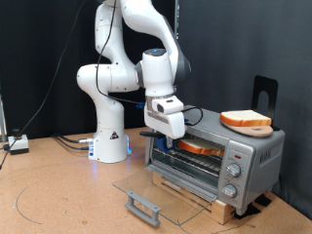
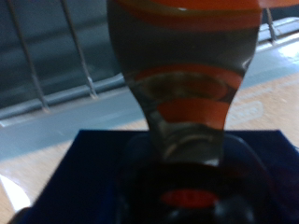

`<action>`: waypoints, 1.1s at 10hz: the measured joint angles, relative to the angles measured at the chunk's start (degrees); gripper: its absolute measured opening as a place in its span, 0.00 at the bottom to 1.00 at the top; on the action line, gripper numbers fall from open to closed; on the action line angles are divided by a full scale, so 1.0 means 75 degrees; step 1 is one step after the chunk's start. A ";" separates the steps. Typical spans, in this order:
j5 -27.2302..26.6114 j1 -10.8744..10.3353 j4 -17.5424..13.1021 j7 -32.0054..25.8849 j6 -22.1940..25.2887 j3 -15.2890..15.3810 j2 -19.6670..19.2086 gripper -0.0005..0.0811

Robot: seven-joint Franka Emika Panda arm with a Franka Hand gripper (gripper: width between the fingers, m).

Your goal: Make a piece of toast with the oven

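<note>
Silver-grey oven sits on the bench, its glass door folded down flat in front. I see the jaws clamped on an object by the piece of toast at the oven mouth, over the wire rack. Second bread slice lies on the oven's roof.

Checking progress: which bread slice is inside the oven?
The piece of toast by the gripper, on the oven's rack; the other slice lies on top.
</note>
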State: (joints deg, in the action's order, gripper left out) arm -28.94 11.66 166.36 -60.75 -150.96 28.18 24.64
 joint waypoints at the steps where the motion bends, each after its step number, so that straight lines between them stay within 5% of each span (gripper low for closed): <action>1: 0.0089 0.0045 0.0103 -0.0307 -0.0323 0.0004 0.0000 0.49; 8: 0.1124 0.1294 0.0032 -0.1955 -0.0229 -0.0591 0.0011 0.49; 11: 0.0889 0.1404 -0.0062 -0.2229 0.0316 -0.1089 0.0004 0.49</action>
State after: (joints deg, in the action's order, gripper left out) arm -22.27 22.19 165.90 -77.47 -148.59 20.02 24.67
